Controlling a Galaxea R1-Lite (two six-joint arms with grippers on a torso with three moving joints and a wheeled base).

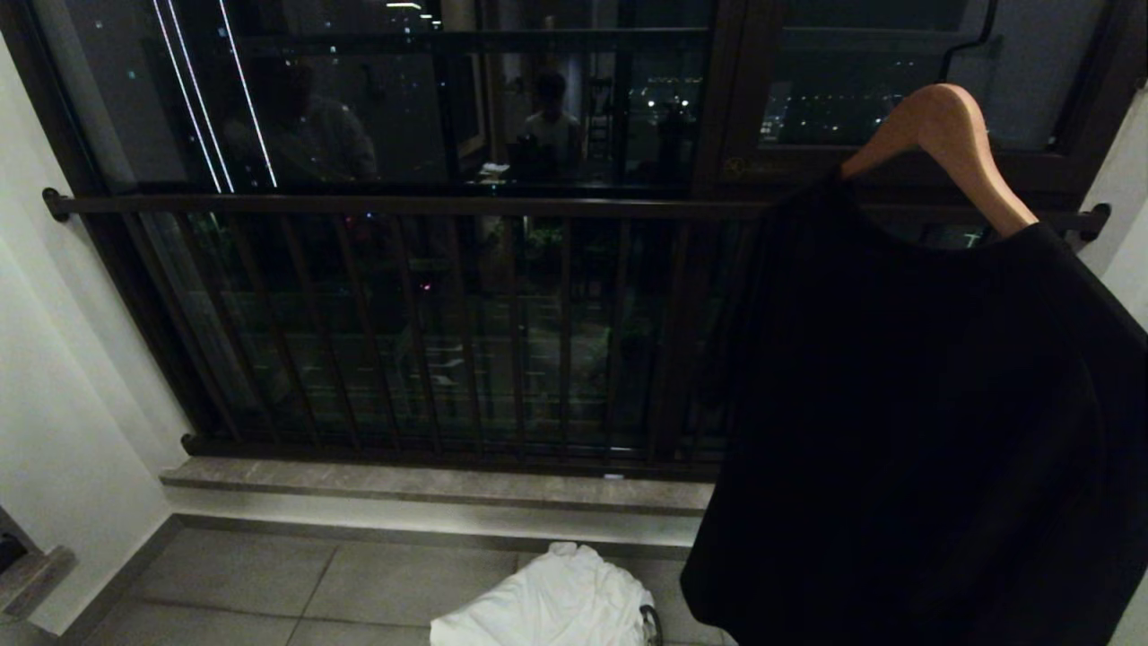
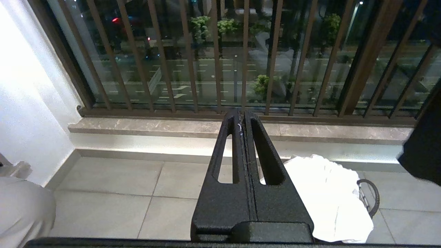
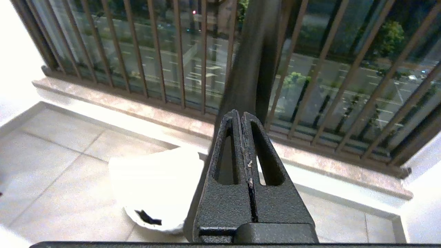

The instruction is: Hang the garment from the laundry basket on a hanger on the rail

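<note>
My left end effector (image 2: pixel 243 119) is clenched, its two dark fingers pressed flat together with nothing between them, pointing toward the foot of the dark brown balcony railing (image 2: pixel 220 113). My right end effector (image 3: pixel 241 119) is clenched too — fingers closed on each other, holding nothing — with a dark out-of-focus upright shape just behind its tips, which I cannot identify.

In the head view neither arm shows. A black garment (image 1: pixel 924 431) hangs on a wooden hanger (image 1: pixel 942 135) at about 3 o'clock, in front of the railing; the hanger's thin dark hook (image 1: pixel 973 36) runs up out of the top of the picture at roughly 1 o'clock, so what it hangs from is out of sight.

The laundry basket (image 1: pixel 650 624) stands on the grey tiled floor (image 1: pixel 269 574) at 6 o'clock, just below the stone sill (image 1: pixel 430 484), mostly covered by white cloth (image 1: pixel 547 601) heaped over it — only a dark loop handle (image 2: pixel 373 196) peeks out beside the cloth. At about 8 o'clock in the left wrist view, a pale rounded shape (image 2: pixel 24 206) sits by the white wall (image 2: pixel 31 103).
</note>
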